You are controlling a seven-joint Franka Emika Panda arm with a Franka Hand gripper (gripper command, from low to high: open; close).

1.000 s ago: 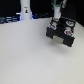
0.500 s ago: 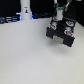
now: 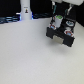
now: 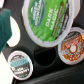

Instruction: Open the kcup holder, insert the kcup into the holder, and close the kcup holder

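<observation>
Gripper [image 3: 59,16]: grasping green-topped pod [image 4: 48,20] | Position: above open black pod holder [image 3: 62,33] | Inside: orange-lidded pod [image 4: 71,47], grey-and-teal-lidded pod [image 4: 19,63], one empty slot [image 4: 45,56] between them

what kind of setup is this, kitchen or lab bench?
Probably a lab test bench, not a kitchen. A bare white tabletop holds only the black boxy kcup holder, standing open, and a tall white bottle-like object at the back. The wrist view shows the green-topped kcup over round pod slots.
</observation>
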